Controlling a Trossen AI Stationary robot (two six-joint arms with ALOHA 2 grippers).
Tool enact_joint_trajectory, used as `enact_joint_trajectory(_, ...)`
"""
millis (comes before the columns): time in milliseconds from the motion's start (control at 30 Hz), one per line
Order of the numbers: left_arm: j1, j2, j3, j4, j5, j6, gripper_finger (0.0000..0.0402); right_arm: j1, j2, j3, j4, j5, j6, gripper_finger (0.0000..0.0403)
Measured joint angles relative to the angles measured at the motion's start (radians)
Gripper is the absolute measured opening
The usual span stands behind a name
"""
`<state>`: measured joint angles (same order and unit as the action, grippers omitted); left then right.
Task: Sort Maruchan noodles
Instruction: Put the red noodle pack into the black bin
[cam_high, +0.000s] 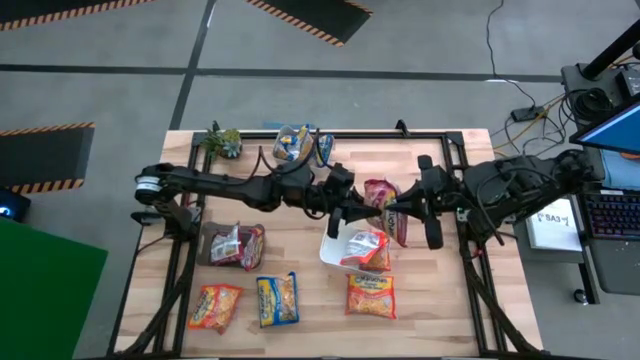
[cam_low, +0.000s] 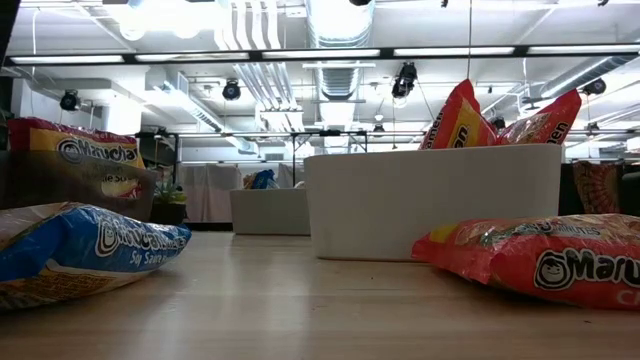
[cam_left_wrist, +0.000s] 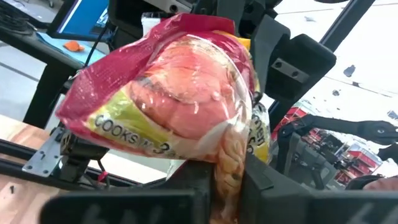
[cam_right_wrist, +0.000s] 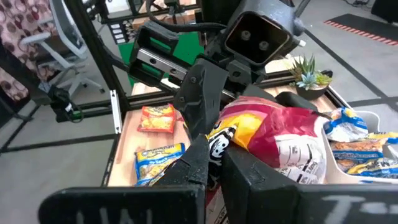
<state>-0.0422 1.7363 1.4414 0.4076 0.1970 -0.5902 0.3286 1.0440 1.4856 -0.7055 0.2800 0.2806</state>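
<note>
Your left hand (cam_high: 352, 208) and right hand (cam_high: 392, 210) meet over the middle of the surface (cam_high: 440, 320), high above the white tray (cam_high: 328, 250), and both are clamped on the same red-and-pink packet (cam_high: 383, 200), one from each side. In the left wrist view that packet (cam_left_wrist: 168, 106) bulges above the pinched fingers (cam_left_wrist: 186, 186), with its noodle block showing through the clear plastic; in the right wrist view the packet's (cam_right_wrist: 280, 140) edge sits squeezed between the right fingers (cam_right_wrist: 193, 168), with the other arm's hand (cam_right_wrist: 205, 102) gripping it farther off. Inside the white tray lie two more red packets (cam_high: 362, 248). Just in front of the tray rests an orange packet (cam_high: 371, 294); to its left lie a blue-and-yellow packet (cam_high: 277, 299) and another orange packet (cam_high: 216, 306). Left of the tray, a dark tray (cam_high: 212, 250) holds red packets (cam_high: 240, 243). Behind the tray, another white tray (cam_high: 283, 135) carries blue-and-yellow packets (cam_high: 293, 146), beside a small potted plant (cam_high: 222, 142).
</note>
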Motion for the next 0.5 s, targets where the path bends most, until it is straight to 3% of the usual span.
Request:
enact_joint_trajectory(233,0.0,-0.032,0.0,-0.108,0.0,-0.013,0.0016,-0.002,-0.024,0.0,0.01,0.01,0.079,0.0075)
enact_joint_trajectory(367,0.001,-0.109,0.0,-0.313,-0.01,-0.008,0.0003,-0.002,-0.049,0.009,0.003,0.04,0.114,0.0127)
enact_joint_trajectory(500,-0.001,-0.215,0.001,-0.608,-0.103,0.001,0.0001,-0.002,-0.068,0.035,0.004,0.076,0.112,0.0165)
